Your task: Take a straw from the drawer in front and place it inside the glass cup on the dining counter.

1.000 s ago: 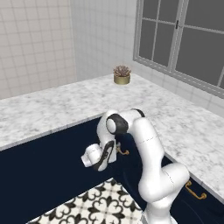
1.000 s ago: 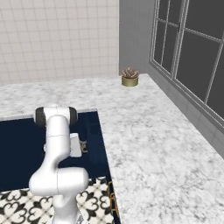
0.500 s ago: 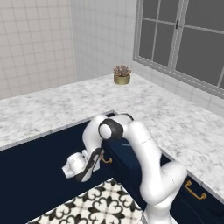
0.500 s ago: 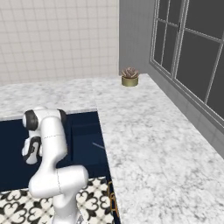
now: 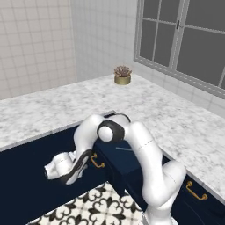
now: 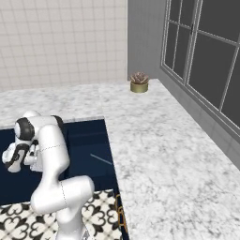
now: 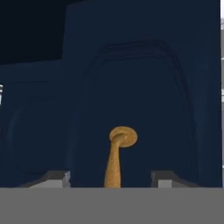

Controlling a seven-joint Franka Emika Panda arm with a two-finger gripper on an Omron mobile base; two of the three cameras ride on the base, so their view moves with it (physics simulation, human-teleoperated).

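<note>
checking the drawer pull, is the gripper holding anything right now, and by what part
Nothing is held. The gripper is open, its fingertips standing apart on either side of the drawer's brass handle without closing on it.

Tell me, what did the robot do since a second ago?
It pulled the drawer out, swinging its hand left, and let go of the brass handle. The thin straw lies uncovered inside now. The little plant pot and counter stayed put.
</note>
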